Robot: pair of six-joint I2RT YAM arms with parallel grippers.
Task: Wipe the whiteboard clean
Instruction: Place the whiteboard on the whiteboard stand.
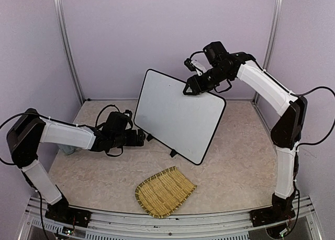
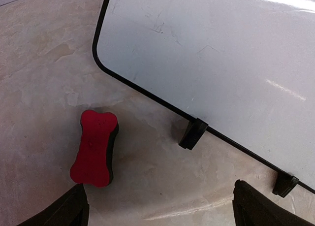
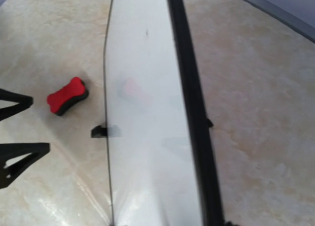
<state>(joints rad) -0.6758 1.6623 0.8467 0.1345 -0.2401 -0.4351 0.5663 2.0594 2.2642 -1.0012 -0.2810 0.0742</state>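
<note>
Whiteboard (image 1: 178,114) one, eraser (image 2: 94,148) one, mat (image 1: 164,191) one; left jaws apart; right jaws: half open.

- The left arm (image 1: 68,135) lies low and outstretched; the left gripper (image 1: 140,137) has its jaws spread wide.
- The right arm (image 1: 264,86) is raised, elbow bent; the right gripper (image 1: 189,87) jaws are about half open.

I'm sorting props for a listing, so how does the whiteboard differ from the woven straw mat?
The whiteboard is smooth white with a black rim; the woven straw mat is yellow weave. The whiteboard stands tilted on edge; the mat lies flat. The whiteboard is larger than the mat. Both have rounded corners and sit on the table.
</note>
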